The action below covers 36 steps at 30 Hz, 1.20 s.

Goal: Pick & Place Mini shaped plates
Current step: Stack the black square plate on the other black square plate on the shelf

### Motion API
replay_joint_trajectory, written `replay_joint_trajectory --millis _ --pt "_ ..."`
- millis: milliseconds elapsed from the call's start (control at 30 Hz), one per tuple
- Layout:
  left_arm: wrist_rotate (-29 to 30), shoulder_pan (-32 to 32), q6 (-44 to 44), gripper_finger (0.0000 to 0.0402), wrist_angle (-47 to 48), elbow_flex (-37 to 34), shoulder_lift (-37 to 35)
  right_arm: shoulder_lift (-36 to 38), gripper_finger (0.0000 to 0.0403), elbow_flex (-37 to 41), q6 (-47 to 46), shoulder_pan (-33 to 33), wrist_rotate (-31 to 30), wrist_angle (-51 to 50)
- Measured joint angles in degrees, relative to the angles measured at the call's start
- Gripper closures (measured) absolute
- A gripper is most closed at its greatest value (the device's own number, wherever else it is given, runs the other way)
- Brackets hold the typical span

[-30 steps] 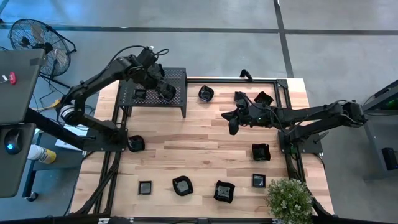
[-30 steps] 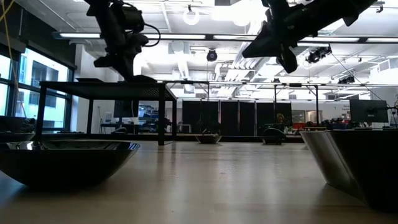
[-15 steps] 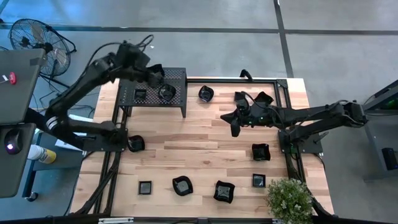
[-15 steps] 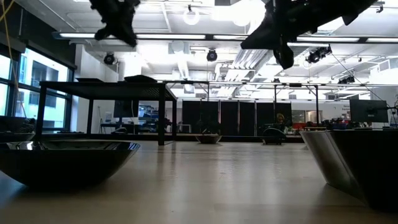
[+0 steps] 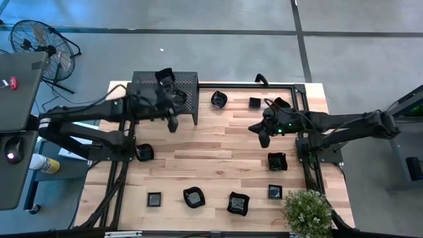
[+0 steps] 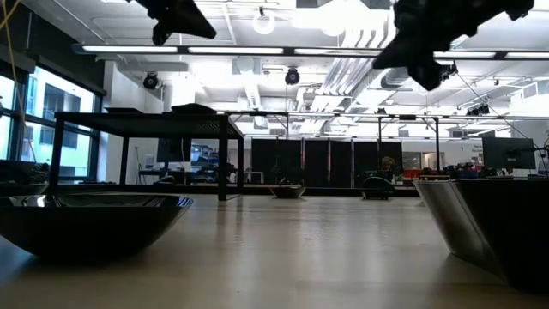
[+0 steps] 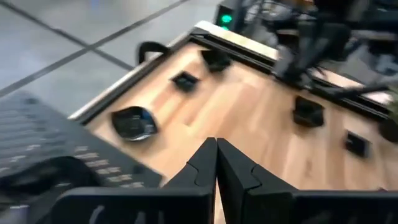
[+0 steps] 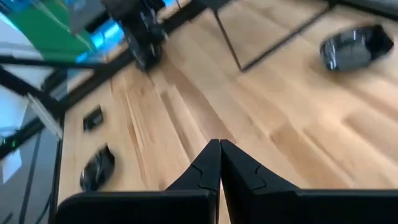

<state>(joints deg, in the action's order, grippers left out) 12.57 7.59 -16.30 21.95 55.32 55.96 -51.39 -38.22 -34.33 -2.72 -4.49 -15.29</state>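
Observation:
Several small glossy black plates lie flat on the wooden table: one [image 5: 219, 99] near the rack, two [image 5: 255, 102] [image 5: 281, 104] at the far right, one [image 5: 277, 160] at the right, a row [image 5: 193, 197] along the near edge, and one [image 5: 143, 152] at the left. My left gripper [image 5: 173, 124] is shut and empty, above the table just off the near edge of the black perforated rack [image 5: 188, 84]; it also shows in its wrist view [image 7: 216, 163]. My right gripper [image 5: 264, 140] is shut and empty, above bare wood at the right; it also shows in its wrist view [image 8: 219, 163].
The left arm lies over the rack's near left part and hides only that part; a dark thing [image 5: 164, 74] shows at the rack's far edge. A potted plant [image 5: 307, 210] stands at the near right corner. Bare wood [image 5: 211, 142] lies between the two grippers.
My left gripper has risen off the rack top, swung toward its far edge, then come toward the near edge, past the rack's near side. My right gripper has gone toward the table's right edge, uncovering a plate at the far right.

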Motion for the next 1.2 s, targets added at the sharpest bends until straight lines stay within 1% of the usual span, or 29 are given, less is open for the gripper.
replay_joint_trajectory --millis 100,200,367,500,600,733,933,1100,1200 --pt "0.04 -3.39 -0.08 0.0400 -4.81 -3.30 -0.04 0.90 0.0401 0.00 -0.27 1.85 1.66 -4.23" --pt "0.03 -5.07 -0.73 0.0401 -7.13 -5.87 0.01 0.87 0.0401 0.00 -1.43 5.27 2.71 -6.99" --pt "-0.21 -5.00 -2.59 0.0401 -8.87 -8.95 -0.02 0.41 0.0401 0.00 -7.19 12.43 4.09 -9.35" --pt "-0.34 -5.00 -2.16 0.0401 -9.01 -9.94 -0.04 -0.40 0.0401 -0.02 -12.42 19.56 4.09 -9.33" --pt "-0.40 -5.00 -2.13 0.0401 -8.99 -10.11 -0.04 -2.48 0.0397 -0.02 -16.37 24.71 4.68 -9.40" --pt "-0.41 -5.00 -2.00 0.0401 -8.96 -10.11 0.08 -7.20 0.0373 -0.02 -20.50 29.85 8.29 -9.46" --pt "-0.43 -5.00 -1.98 0.0401 -8.82 -10.11 0.11 -14.69 0.0312 -0.02 -22.40 34.26 15.31 -11.61" --pt "-0.47 -5.00 -2.00 0.0401 -8.49 -10.11 0.11 -18.41 0.0280 -0.02 -22.25 35.96 16.63 -11.49" --pt "-0.47 -5.00 -2.00 0.0401 -8.49 -10.11 0.11 -19.68 0.0274 0.00 -22.05 35.95 16.70 -7.35"
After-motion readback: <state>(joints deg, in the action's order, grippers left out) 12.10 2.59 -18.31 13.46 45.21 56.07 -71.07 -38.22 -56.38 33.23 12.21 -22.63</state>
